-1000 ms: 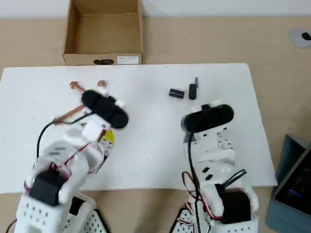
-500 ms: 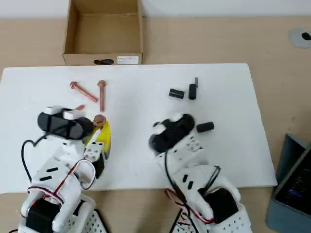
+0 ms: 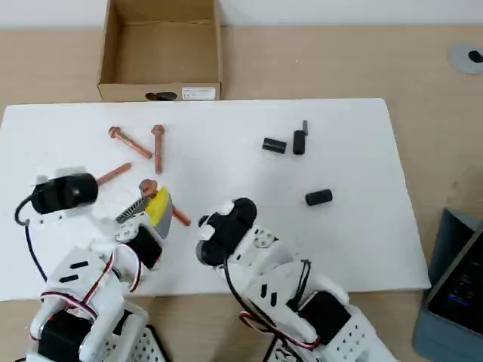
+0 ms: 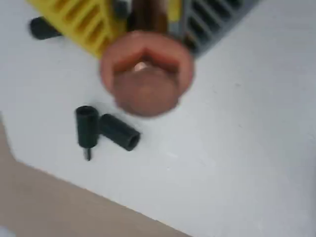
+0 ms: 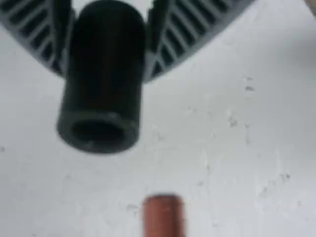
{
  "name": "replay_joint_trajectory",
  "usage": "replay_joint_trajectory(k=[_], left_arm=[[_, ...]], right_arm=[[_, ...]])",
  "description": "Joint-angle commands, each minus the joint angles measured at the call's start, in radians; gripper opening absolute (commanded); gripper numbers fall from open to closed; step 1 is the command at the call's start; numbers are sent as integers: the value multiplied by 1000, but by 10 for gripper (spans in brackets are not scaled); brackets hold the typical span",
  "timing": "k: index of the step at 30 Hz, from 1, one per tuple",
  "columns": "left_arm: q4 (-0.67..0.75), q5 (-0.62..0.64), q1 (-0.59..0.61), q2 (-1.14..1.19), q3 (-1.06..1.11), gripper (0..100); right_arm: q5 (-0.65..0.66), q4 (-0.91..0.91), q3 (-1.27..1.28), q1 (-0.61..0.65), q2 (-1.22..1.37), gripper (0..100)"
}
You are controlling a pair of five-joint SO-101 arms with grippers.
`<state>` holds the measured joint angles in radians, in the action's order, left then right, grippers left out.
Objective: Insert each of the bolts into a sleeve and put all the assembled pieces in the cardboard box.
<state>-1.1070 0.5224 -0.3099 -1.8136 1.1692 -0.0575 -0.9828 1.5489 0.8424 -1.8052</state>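
Right wrist view: right fingers clamp a sleeve near a bolt.

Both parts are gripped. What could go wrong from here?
The bolt tip looks offset from the bore of the sleeve in the right wrist view, so it may hit the rim. The right gripper holds only the sleeve's rear; a push could tilt it. The loose bolt beside the left arm might get swept.
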Motion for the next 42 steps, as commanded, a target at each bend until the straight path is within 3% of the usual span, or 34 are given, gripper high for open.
replay_joint_trajectory(k=[1, 11, 18, 24, 42], left_arm=[[31, 40, -11, -10, -57, 2], [34, 81, -11, -10, -57, 4], [143, 81, -8, -10, -48, 4], [137, 77, -9, -10, -15, 4], [137, 75, -12, -10, 75, 4]], right_arm=[[3, 61, 4, 12, -182, 9], [11, 89, -2, 12, -182, 9], [12, 89, -2, 12, -183, 9], [97, 91, -5, 12, -183, 9], [95, 91, -58, 12, -183, 9]])
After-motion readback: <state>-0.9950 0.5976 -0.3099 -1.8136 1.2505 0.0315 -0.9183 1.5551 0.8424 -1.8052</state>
